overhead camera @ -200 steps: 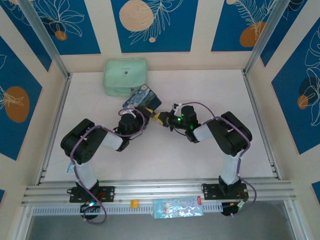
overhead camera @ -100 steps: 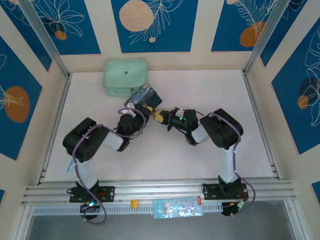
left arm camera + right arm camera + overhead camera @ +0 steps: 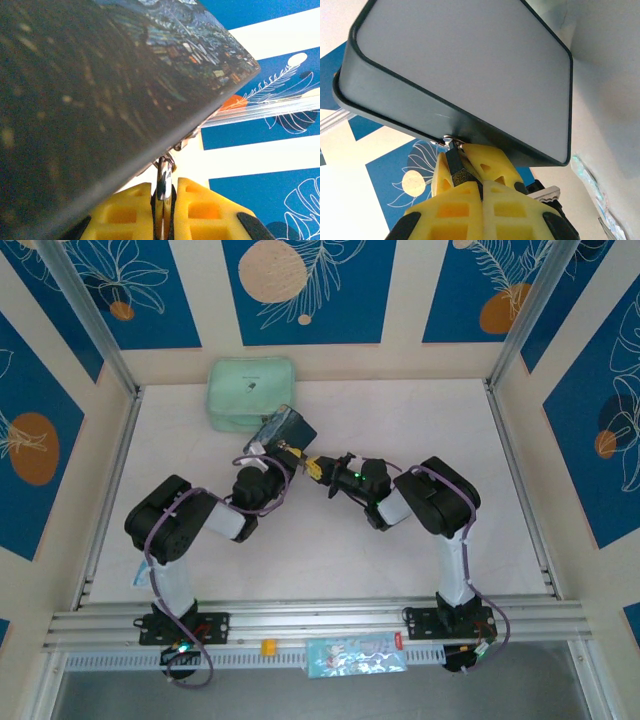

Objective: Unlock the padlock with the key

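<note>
Padlock (image 3: 456, 167) and key (image 3: 162, 187) both pinched at the tin box (image 3: 283, 428) edge.
We see left jaws clenched on the padlock body, its shackle (image 3: 451, 140) hooked at the box's rim; right jaws clenched on the key just under the box. Box tilted over the table (image 3: 400, 570), near the green pouch (image 3: 250, 393).

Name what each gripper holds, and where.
Left gripper pinches the padlock by its body; right gripper pinches the key by its head.
</note>
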Motion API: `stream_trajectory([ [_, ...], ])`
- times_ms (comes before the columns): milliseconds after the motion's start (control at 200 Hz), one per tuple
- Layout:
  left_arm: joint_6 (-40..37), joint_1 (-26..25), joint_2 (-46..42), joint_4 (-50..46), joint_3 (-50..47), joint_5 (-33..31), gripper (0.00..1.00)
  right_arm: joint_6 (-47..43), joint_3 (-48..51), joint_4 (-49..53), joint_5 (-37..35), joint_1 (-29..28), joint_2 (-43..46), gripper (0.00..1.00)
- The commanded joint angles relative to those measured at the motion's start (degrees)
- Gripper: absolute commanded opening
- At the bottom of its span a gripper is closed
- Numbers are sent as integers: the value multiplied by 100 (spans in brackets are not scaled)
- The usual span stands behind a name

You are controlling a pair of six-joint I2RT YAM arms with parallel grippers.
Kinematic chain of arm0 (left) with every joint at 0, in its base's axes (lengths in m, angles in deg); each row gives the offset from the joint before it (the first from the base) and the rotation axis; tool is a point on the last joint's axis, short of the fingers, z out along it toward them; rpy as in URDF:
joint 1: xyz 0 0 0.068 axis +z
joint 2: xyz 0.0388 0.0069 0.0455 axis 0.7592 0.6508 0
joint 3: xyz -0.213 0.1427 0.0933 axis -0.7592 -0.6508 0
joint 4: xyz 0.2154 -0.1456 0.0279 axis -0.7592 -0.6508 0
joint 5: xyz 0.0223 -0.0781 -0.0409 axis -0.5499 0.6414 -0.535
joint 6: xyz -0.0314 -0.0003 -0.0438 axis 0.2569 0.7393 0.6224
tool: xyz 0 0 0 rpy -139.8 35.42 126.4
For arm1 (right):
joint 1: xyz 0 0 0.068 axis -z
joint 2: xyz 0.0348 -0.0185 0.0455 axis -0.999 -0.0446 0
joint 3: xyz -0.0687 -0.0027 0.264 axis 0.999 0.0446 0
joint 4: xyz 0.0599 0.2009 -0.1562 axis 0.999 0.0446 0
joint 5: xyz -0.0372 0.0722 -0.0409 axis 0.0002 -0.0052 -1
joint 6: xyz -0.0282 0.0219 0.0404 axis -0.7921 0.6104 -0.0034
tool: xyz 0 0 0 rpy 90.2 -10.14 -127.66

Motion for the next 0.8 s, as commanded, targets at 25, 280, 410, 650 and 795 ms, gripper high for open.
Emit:
stream_trajectory([
  [25,251,-513,92,758,123,1902,0,1061,-316,41,-398,26,-150,11],
  [280,359,-431,321,758,138,1473,0,-167,246,198,-155,265,231,25],
  [410,363,-404,383,758,261,1360,0,-462,463,240,-140,321,371,33],
  [650,445,-397,424,741,318,1329,0,-1014,587,175,-171,338,490,40],
  [795,443,-383,376,699,256,1298,0,-1945,917,823,-350,373,1005,48],
])
